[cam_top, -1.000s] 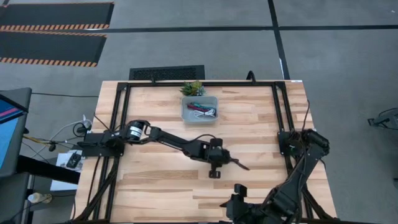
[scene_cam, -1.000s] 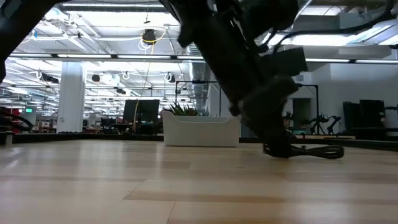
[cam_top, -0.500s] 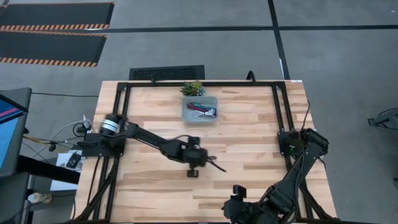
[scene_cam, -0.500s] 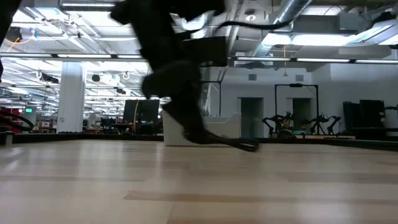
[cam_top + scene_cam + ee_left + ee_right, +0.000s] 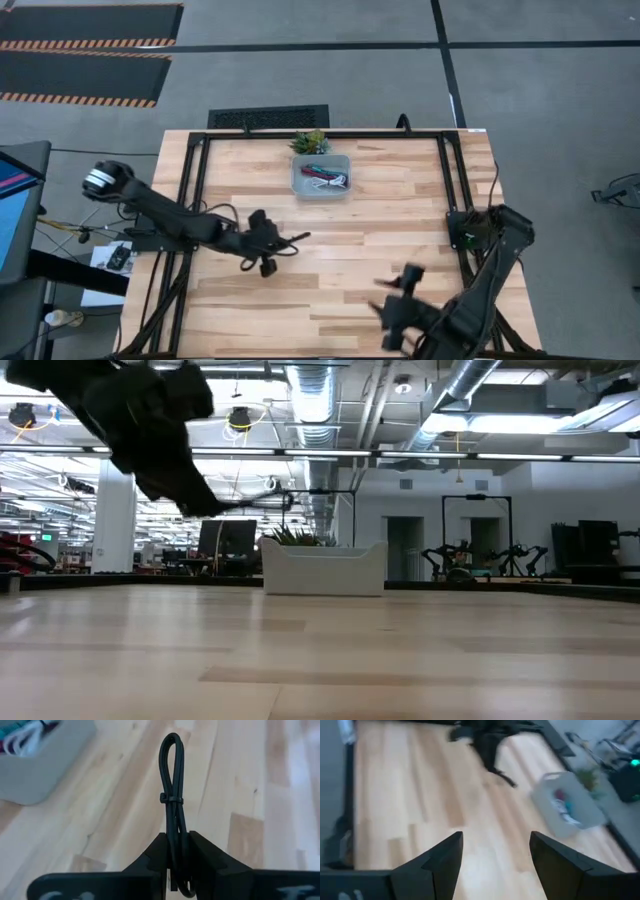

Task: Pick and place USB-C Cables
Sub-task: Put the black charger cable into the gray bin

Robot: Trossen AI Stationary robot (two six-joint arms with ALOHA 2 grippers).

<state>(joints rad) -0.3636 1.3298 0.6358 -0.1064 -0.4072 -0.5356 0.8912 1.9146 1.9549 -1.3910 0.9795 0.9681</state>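
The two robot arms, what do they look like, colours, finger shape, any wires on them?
Both arms are dark, nearly black, built of jointed segments. The left arm has a round silver-capped joint at its elbow and thin black wiring looping along it. The left gripper has two blocky matte-black fingers. The right gripper has broad, wedge-shaped dark fingers.

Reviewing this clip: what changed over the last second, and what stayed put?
The left gripper, shut on the black cable, swept leftward across the table and lifted it off the wood. The right gripper, open, rose and moved slightly right near the table's front edge. The clear bin with the other cables and the plant stayed put.
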